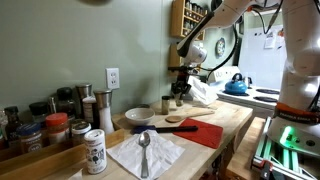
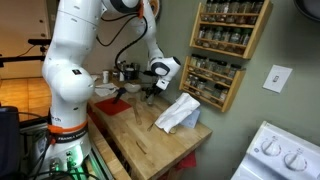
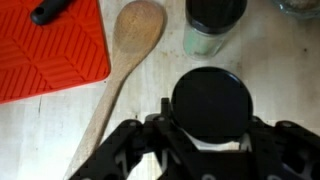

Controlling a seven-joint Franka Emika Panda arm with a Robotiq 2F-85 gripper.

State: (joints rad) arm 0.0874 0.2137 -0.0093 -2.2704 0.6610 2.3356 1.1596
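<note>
My gripper [image 3: 208, 128] is shut on a jar with a round black lid [image 3: 210, 100]; the fingers press on both of its sides. In both exterior views the gripper [image 1: 180, 93] [image 2: 150, 93] hangs just above the wooden counter near the wall. A second black-lidded jar with pale contents [image 3: 214, 22] stands just beyond it. A wooden spoon [image 3: 128, 55] lies on the counter to the left of the held jar, and it also shows in an exterior view [image 1: 181, 122]. A red mat [image 3: 50, 50] lies further left.
A white bowl [image 1: 139, 116], a metal spoon on a white napkin [image 1: 145, 150] and several spice jars [image 1: 58, 127] stand along the counter. A crumpled white cloth [image 2: 178, 113] lies by the gripper. A spice rack [image 2: 225, 45] hangs on the wall. A blue kettle [image 1: 235, 86] sits on the stove.
</note>
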